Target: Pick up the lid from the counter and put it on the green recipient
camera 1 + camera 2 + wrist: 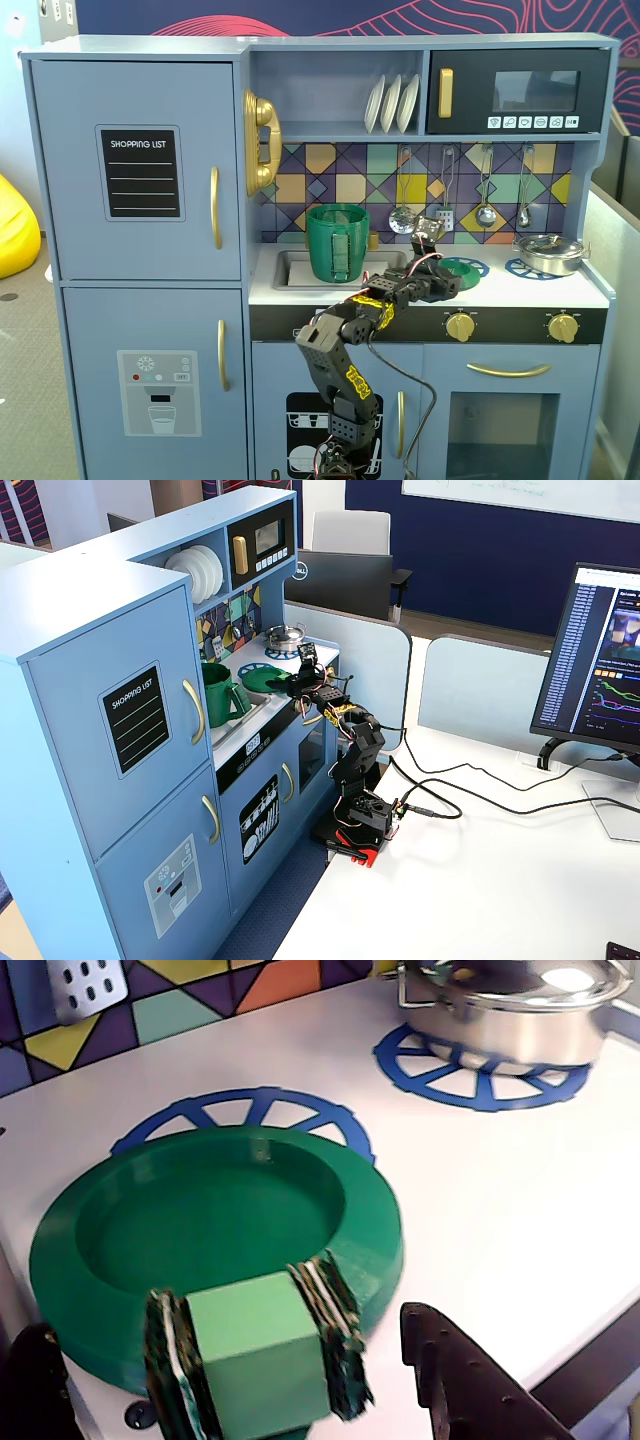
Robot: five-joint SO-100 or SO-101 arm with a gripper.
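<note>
Toy kitchen with a single robot arm (345, 345) standing in front of it. The arm reaches up over the front edge of the table (500, 290), the white top of the play kitchen.

Lid (215, 1230): a flat round green disc lying on the table, on top of a blue spoked ring (250, 1110) whose far arc shows behind it. In the wrist view a light green block (255, 1360), the lid's tab, rises at the near rim of the lid between two stacks of thin plates. In a fixed view the lid (462, 268) sits right of the sink (290, 265).

Tool (240, 1380): its dark fingers (470, 1380) stand apart on either side of the tab, one at each lower corner of the wrist view. The tool is spread wide and grips nothing.

Green pot (337, 242): a tall ribbed cylinder with a lighter strap handle, upright in the sink, well left of the lid in this fixed view. It also shows in the other fixed view (218, 694).

Metal pot (505, 1010): shiny, resting on a second blue ring (480, 1075) farther along the table, apart from the lid.
</note>
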